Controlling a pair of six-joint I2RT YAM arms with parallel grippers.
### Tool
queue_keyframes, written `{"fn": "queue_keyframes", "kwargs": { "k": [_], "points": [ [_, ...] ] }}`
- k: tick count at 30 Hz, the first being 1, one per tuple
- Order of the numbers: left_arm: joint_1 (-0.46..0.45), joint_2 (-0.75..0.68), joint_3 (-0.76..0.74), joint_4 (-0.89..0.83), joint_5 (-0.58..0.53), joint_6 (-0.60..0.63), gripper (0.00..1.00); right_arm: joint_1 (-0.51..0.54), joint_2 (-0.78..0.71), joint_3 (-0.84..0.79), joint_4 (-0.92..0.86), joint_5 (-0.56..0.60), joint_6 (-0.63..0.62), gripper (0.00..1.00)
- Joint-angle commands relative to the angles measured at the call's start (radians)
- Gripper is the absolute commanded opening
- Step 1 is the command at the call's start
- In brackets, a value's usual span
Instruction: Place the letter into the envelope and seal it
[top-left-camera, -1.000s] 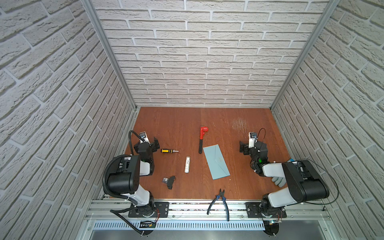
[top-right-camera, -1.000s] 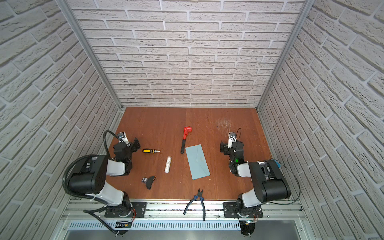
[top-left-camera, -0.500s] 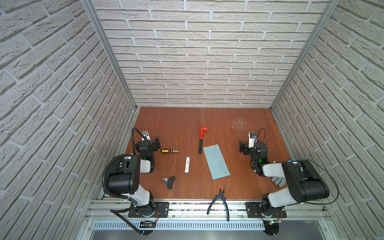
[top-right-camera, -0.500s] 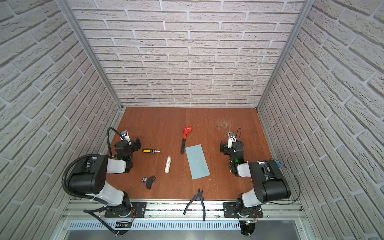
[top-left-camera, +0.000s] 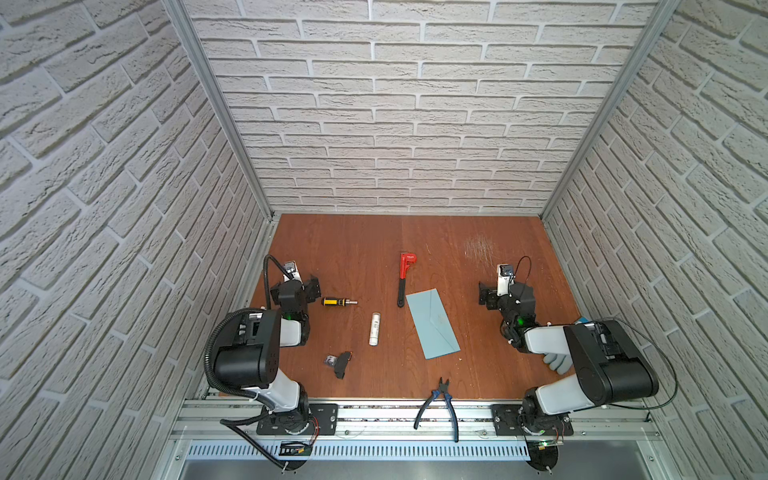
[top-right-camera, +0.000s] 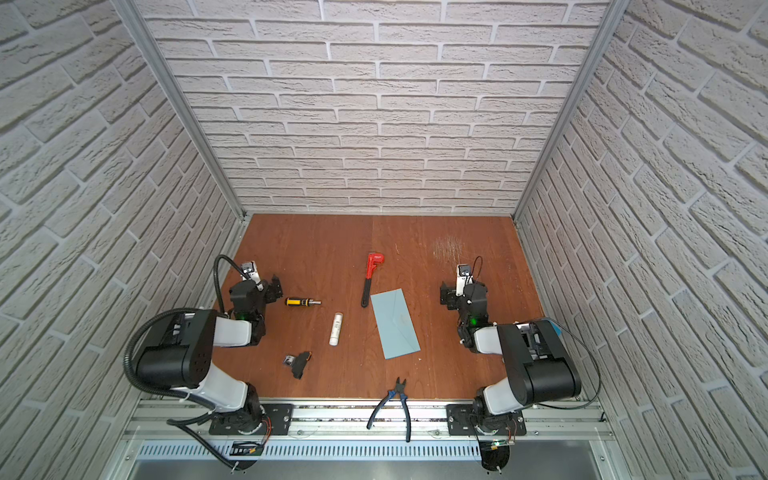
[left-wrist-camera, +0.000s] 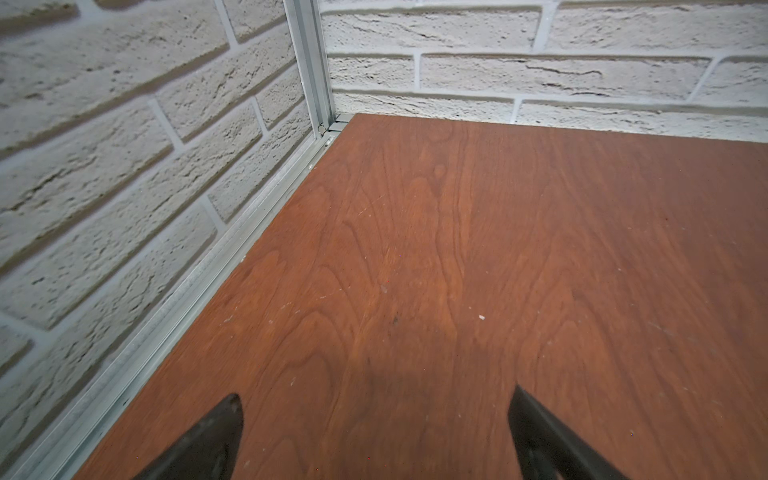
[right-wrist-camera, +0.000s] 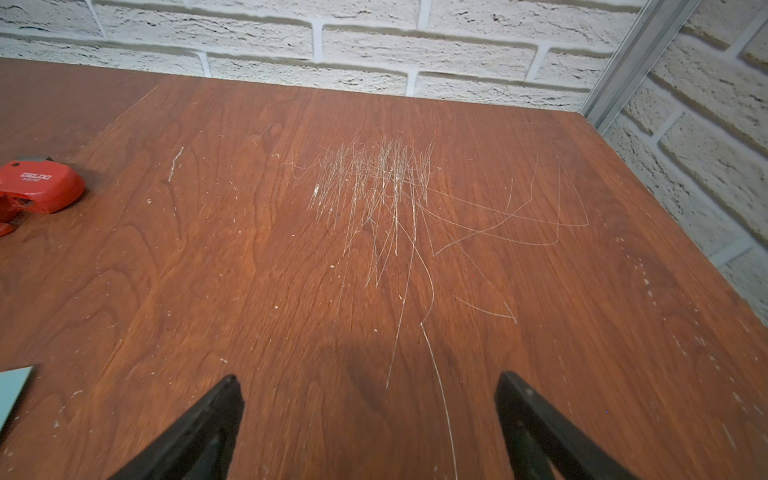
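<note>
Left hand (left-wrist-camera: 374, 401): wide open, holds nothing, over bare bench (top-left-camera: 353, 249).
Right hand (right-wrist-camera: 365, 382): wide open, holds nothing, over scratched wood.
Envelope (top-left-camera: 432, 323): flat on bench between hands, touching neither. Flap looks down.
Letter: not seen. Maybe inside, cannot tell.
Step, my guess: no grab going on.
Next: find letter; if inside, press flap shut.
Count: one envelope, one glue stick (top-left-camera: 374, 328), one red wrench (top-left-camera: 403, 278), one screwdriver (top-left-camera: 337, 301), one pliers (top-left-camera: 440, 401), one glove (top-left-camera: 555, 360), one small black part (top-left-camera: 341, 362).

Bare table (left-wrist-camera: 457, 228) lies ahead of the left gripper (left-wrist-camera: 376, 395); a screwdriver (top-left-camera: 338, 301) sits just beside it. The wrench (right-wrist-camera: 37, 187) and envelope (right-wrist-camera: 12, 390) lie inward of the right gripper (right-wrist-camera: 368, 378).
</note>
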Motion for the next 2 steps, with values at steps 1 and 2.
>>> {"fn": "queue_keyframes", "kwargs": {
  "k": [1, 2],
  "points": [
    [-0.002, 0.005, 0.006, 0.033, -0.011, 0.010, 0.98, -0.002, -0.021, 0.020, 0.024, -0.001, 0.003, 0.96],
    [-0.002, 0.004, 0.006, 0.032, -0.011, 0.009, 0.98, -0.003, -0.020, 0.020, 0.024, -0.001, 0.003, 0.96]
  ]
}}
